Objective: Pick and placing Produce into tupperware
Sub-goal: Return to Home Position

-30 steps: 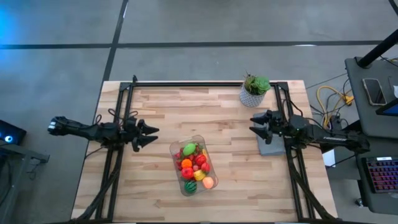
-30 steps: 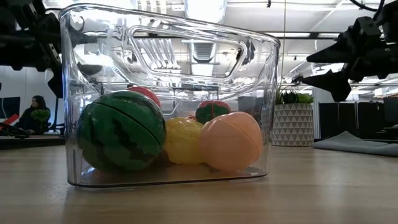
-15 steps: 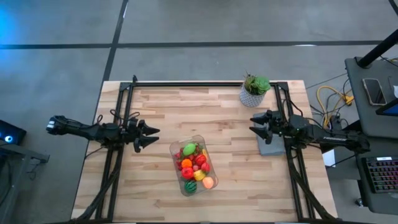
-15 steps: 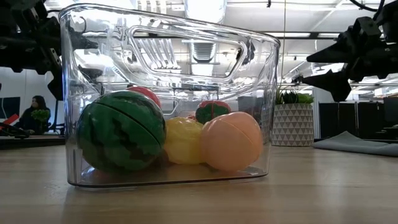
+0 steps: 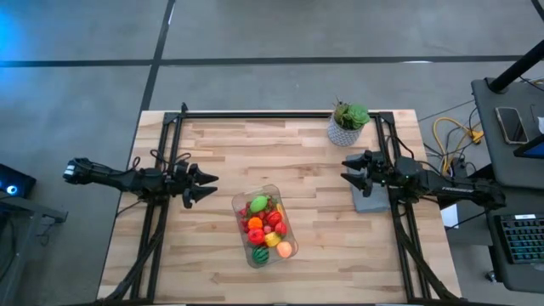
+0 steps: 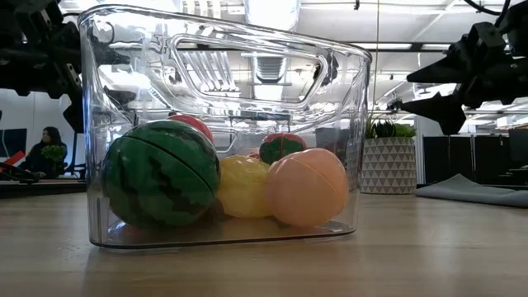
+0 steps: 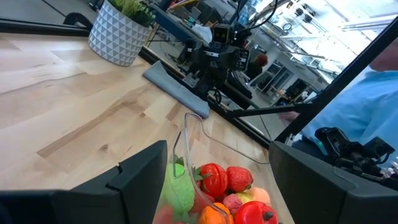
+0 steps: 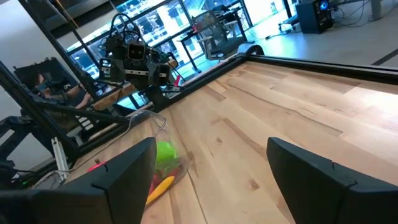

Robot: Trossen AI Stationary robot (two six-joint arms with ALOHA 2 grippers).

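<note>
The clear tupperware (image 5: 264, 226) stands on its base near the table's middle front, filled with toy produce (image 5: 266, 228): a watermelon (image 6: 159, 174), a yellow piece (image 6: 242, 186), a peach ball (image 6: 307, 187), red strawberries (image 7: 231, 179) and a green piece (image 8: 165, 151). My left gripper (image 5: 208, 186) is open and empty above the table, left of the tupperware. My right gripper (image 5: 346, 170) is open and empty at the right, above the table.
A green plant in a white patterned pot (image 5: 348, 123) stands at the far right. A flat grey slab (image 5: 368, 196) lies at the right edge under my right arm. Black frame rails run along both sides of the table. A person sits in the room behind (image 6: 46, 148).
</note>
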